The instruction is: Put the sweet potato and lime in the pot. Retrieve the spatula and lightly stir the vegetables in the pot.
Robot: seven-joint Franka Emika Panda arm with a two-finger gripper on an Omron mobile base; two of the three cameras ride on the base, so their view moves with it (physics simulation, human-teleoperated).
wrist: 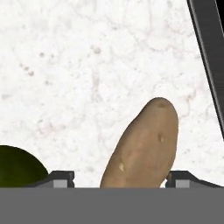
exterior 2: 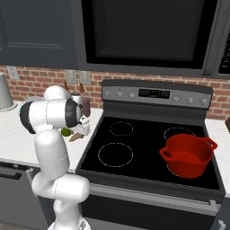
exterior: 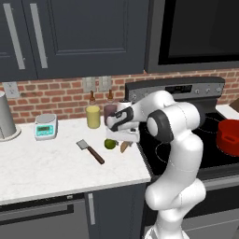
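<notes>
The tan sweet potato (wrist: pixel 142 146) lies on the white counter (exterior: pixel 56 163) and stands between my two fingertips (wrist: pixel 61 177). My gripper (wrist: pixel 122 177) is open around it, with a gap on the left side and the right fingertip close to its skin. The gripper (exterior: pixel 125 140) points down at the counter's right end beside the stove. The lime (exterior: pixel 109 144) (wrist: pixel 17 168) sits just left of the sweet potato (exterior: pixel 124 147). The spatula (exterior: pixel 90 151) lies further left, blade away from me. The red pot (exterior 2: pixel 188 155) (exterior: pixel 229 136) stands on the stove's front right burner.
A yellow bottle (exterior: pixel 93 116) and a dark bottle (exterior: pixel 110 112) stand by the brick wall behind the gripper. A small scale (exterior: pixel 45 126) and a grey canister (exterior: pixel 5 116) are at the left. The black stove top (exterior 2: pixel 134 148) adjoins the counter on the right.
</notes>
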